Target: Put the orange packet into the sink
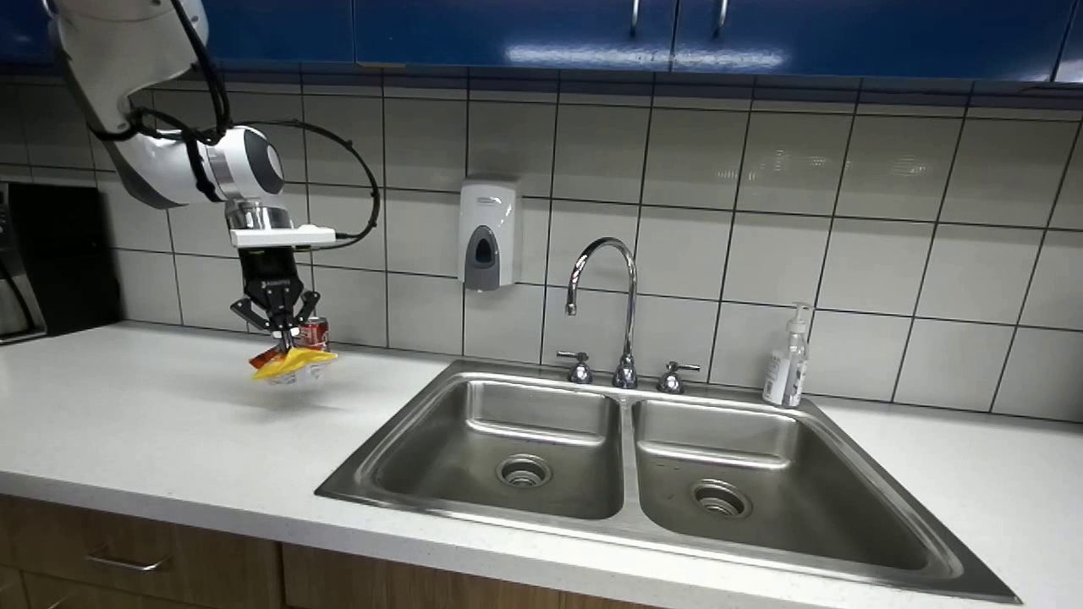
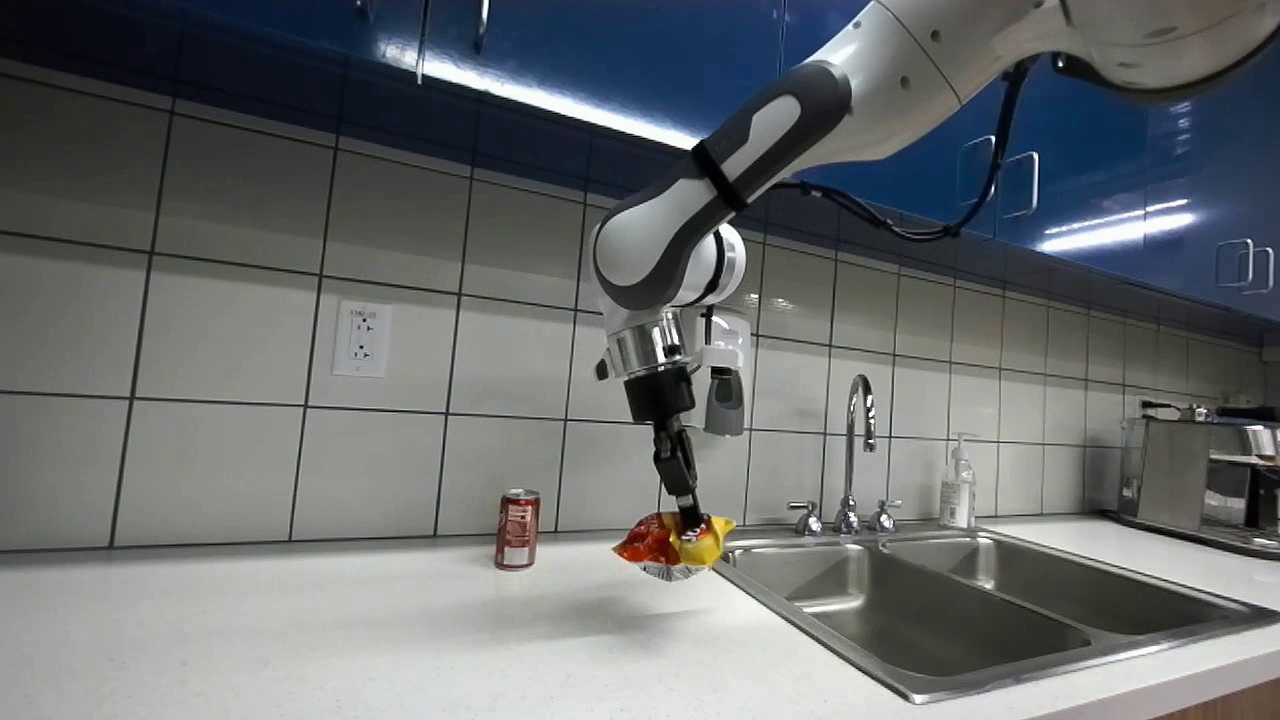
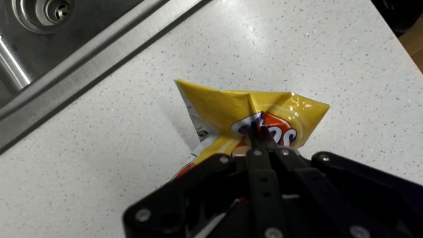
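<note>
The orange packet (image 1: pixel 292 364) is yellow with red parts, crumpled, and shows in both exterior views (image 2: pixel 708 545). My gripper (image 1: pixel 287 340) is shut on the packet's middle and holds it above the counter, left of the sink, with a shadow below. In the wrist view the packet (image 3: pixel 218 105) spreads out on both sides of the closed fingertips (image 3: pixel 259 132), and part of it is hidden behind the gripper. The double-basin steel sink (image 1: pixel 440 474) also shows in an exterior view (image 2: pixel 890 610). Its rim and a drain are at the wrist view's upper left (image 3: pixel 89 62).
A red can (image 2: pixel 517 530) stands upright on the counter (image 1: pixel 152 414) near the tiled wall. A chrome faucet (image 1: pixel 630 313) rises behind the sink. A soap bottle (image 1: pixel 787 364) stands at the sink's back right corner. A soap dispenser (image 1: pixel 489 233) hangs on the wall.
</note>
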